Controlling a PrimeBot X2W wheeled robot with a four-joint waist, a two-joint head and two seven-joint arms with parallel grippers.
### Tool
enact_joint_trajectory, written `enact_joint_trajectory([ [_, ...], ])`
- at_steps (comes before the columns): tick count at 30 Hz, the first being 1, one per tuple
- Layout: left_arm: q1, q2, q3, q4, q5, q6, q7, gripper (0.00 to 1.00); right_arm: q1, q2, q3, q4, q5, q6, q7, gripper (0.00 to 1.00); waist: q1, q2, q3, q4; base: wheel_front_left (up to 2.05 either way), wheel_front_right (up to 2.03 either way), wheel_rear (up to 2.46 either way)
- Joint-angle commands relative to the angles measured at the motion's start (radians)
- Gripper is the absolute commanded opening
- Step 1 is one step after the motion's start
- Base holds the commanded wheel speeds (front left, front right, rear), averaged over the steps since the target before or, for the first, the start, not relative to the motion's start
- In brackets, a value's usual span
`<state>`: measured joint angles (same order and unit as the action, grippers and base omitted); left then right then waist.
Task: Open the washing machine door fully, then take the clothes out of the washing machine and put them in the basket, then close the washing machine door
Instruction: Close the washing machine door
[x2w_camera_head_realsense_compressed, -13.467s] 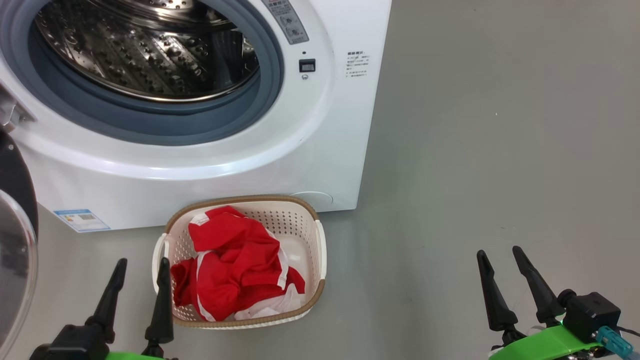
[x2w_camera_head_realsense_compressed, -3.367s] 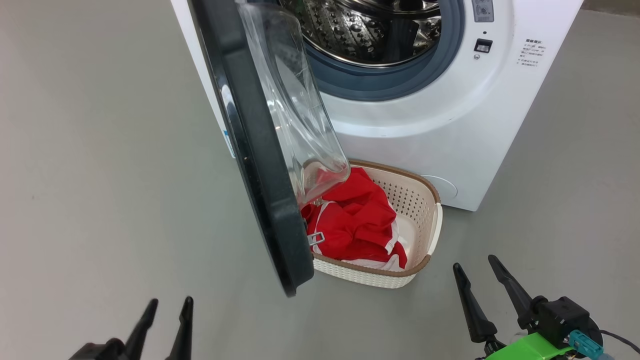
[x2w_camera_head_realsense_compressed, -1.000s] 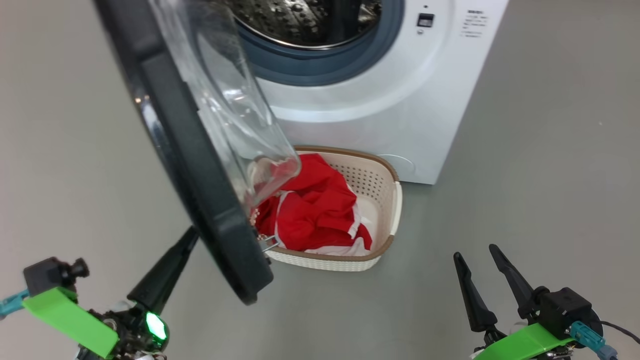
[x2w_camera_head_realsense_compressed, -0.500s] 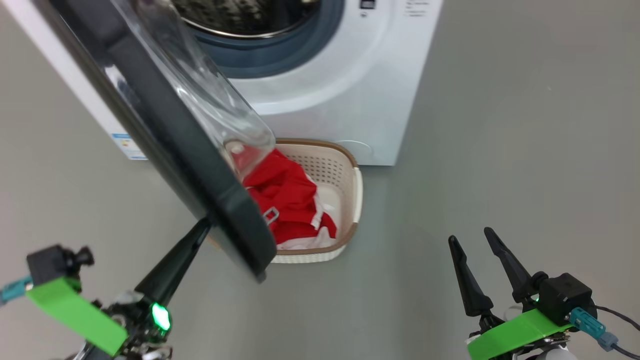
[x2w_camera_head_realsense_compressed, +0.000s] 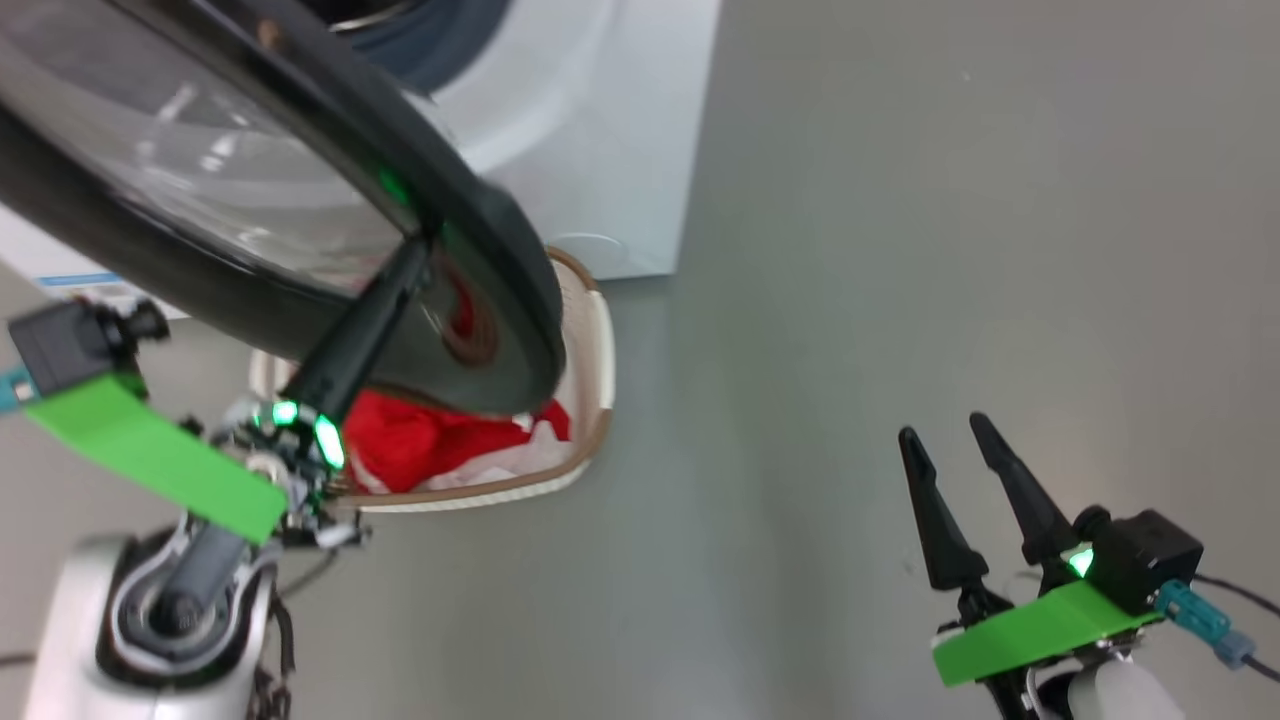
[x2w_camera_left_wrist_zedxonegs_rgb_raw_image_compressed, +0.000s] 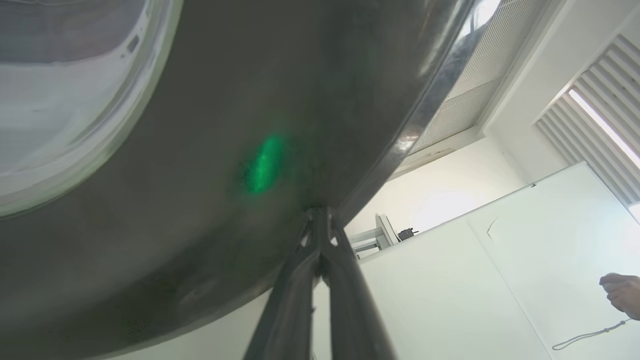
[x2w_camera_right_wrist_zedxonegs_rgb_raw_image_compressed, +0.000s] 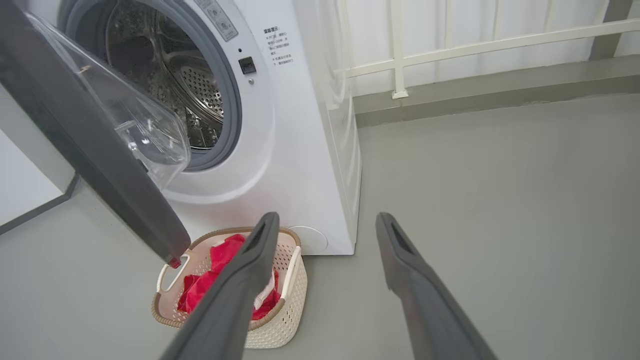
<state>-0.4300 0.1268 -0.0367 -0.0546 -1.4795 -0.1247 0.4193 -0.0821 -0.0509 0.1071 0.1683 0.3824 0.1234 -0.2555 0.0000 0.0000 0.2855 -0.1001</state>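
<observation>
The washing machine door (x2w_camera_head_realsense_compressed: 480, 250) stands partly open, its black rim and glass window hanging over the basket. My left gripper (x2w_camera_head_realsense_compressed: 415, 250) is shut, with its tip pressed against the door's (x2w_camera_left_wrist_zedxonegs_rgb_raw_image_compressed: 200, 150) outer black rim; the tips (x2w_camera_left_wrist_zedxonegs_rgb_raw_image_compressed: 320, 215) meet there. Red clothes (x2w_camera_head_realsense_compressed: 420, 440) with white trim lie in the cream basket (x2w_camera_head_realsense_compressed: 598, 370), in front of the white washing machine (x2w_camera_head_realsense_compressed: 610, 130). Inside the machine (x2w_camera_right_wrist_zedxonegs_rgb_raw_image_compressed: 300, 125) the steel drum shows no clothes. My right gripper (x2w_camera_head_realsense_compressed: 940, 428) is open and holds nothing, low at the right, well away from the basket (x2w_camera_right_wrist_zedxonegs_rgb_raw_image_compressed: 290, 280).
Grey floor (x2w_camera_head_realsense_compressed: 900, 200) stretches to the right of the machine. A white railing (x2w_camera_right_wrist_zedxonegs_rgb_raw_image_compressed: 450, 47) and a low kerb run along the back. A person's hand (x2w_camera_left_wrist_zedxonegs_rgb_raw_image_compressed: 622, 297) holding a thin cord shows at the far right of the left wrist view.
The head view has swung, so the machine sits further left. The left gripper's tip now rests on the door's outer rim, and the door has swung further over the basket. The right gripper stays open.
</observation>
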Motion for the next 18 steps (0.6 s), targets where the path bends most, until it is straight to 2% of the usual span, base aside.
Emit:
enact_joint_trajectory([
  [1, -0.041, 0.031, 0.024, -0.018, 0.016, -0.006, -0.012, 0.0, -0.034, 0.001, 0.022, -0.029, 0.019, 0.007, -0.006, 1.0, 0.0, 0.0, 0.054, -0.061, 0.0, 0.0, 0.0],
  [8, -0.201, 0.107, -0.055, 0.082, 0.085, -0.006, -0.18, 0.0, -0.057, 0.001, 0.031, -0.037, 0.06, 0.007, -0.006, 1.0, 0.0, 0.0, 0.101, -0.142, 0.0, 0.0, 0.0],
  [18, -0.407, 0.215, -0.155, 0.255, 0.077, -0.006, -0.404, 0.0, -0.059, 0.001, 0.053, -0.044, 0.1, 0.007, -0.006, 1.0, 0.0, 0.0, 0.122, -0.226, 0.0, 0.0, 0.0],
])
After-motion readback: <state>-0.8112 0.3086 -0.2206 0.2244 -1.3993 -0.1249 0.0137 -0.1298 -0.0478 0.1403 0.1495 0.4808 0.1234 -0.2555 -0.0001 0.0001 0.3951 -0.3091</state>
